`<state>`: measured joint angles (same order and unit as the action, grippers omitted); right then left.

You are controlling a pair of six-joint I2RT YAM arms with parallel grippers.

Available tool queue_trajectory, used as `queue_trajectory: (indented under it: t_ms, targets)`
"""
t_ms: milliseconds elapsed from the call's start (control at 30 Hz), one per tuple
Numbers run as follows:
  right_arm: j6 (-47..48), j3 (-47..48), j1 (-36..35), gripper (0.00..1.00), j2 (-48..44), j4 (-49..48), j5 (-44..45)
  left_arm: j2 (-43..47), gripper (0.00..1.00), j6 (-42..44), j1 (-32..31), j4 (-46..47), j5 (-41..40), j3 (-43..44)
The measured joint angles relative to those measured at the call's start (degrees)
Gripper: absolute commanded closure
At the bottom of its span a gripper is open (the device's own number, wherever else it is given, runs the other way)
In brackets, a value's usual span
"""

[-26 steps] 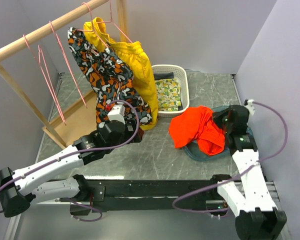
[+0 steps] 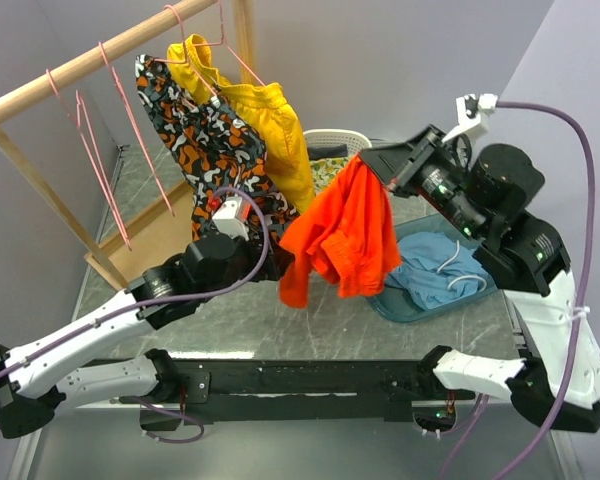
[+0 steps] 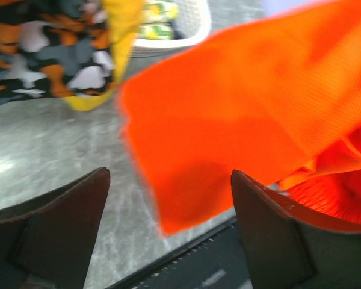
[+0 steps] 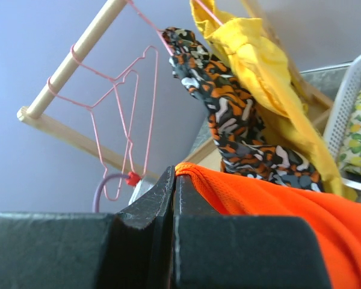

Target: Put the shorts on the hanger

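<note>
Right tool: fingers pressed together on an edge of the shorts. The right wrist view shows the orange hem pinched right at the fingertips.

The shorts are held in the air, off the desk, to the right of and lower than the wooden rail. They hang as a bunched drape from that single grip point. No drawstring can be made out.

Left tool: fingers wide apart, nothing clamped. In the left wrist view, the lowest corner of the orange cloth hangs just ahead of the opening. Whether the cloth is already between the fingers cannot be told.

On the rail:
- Empty pink hangers are seen near its lower left end; the hanger taken for this task is among them and is untouched.
- Camouflage shorts and yellow shorts hang nearer its upper right end, on hangers of their own.

Below the rail's right end, a white basket is partly hidden behind the orange cloth. Further right from the rail, a blue cloth lies in a teal tray.

Progress, as judged:
- Pick-up is done.
- Hanging is not yet begun.
- A second grip by the left tool looks to be the step in hand.
- After that, the shorts must be carried across to the rail's left end and draped over the hanger's bar.
</note>
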<state>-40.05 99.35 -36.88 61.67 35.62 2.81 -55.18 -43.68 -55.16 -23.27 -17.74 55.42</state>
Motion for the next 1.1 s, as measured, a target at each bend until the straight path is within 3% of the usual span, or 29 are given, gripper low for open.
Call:
queue_trajectory:
  t_ms: [167,267,500,600,700,733,800,833,933,1100]
  targets:
    - [0.74,6.03,-4.33,1.0,5.16,1.03,3.98,4.39,0.58,1.55,-2.89,3.56,3.61,-2.25]
    - [0.92,7.63,-5.77,1.0,7.41,1.57,5.99,7.65,0.72,2.32,-5.01,4.9,4.35,-4.42]
    - [1.81,10.56,-8.74,1.0,10.99,4.09,10.49,15.58,0.79,2.58,-6.91,5.92,5.6,-10.36]
    - [2.47,12.37,-9.99,1.0,12.13,4.85,12.9,17.11,0.77,2.8,-7.34,6.91,8.46,-11.32]
    - [3.15,13.31,-11.8,1.0,12.72,5.22,16.17,16.13,0.69,2.91,-8.7,9.77,10.23,-11.41]
    - [3.48,13.55,-12.37,1.0,12.85,5.51,17.22,15.32,0.61,2.84,-9.22,10.75,10.47,-11.54]
    - [3.98,14.38,-13.66,1.0,13.33,6.12,19.34,12.61,0.56,2.45,-11.02,13.84,10.6,-12.13]
    - [4.39,15.41,-14.71,1.0,13.86,6.62,21.18,11.28,0.45,2.34,-11.72,14.78,10.47,-12.26]
    - [5.73,18.32,-17.99,1.0,15.52,7.32,25.49,5.42,0.31,1.49,-15.39,18.18,8.46,-12.41]
    - [8.22,24.11,-23.61,1.0,19.12,8.63,31.82,-2.38,0.25,-1.4,-20.2,20.44,1.05,-12.31]
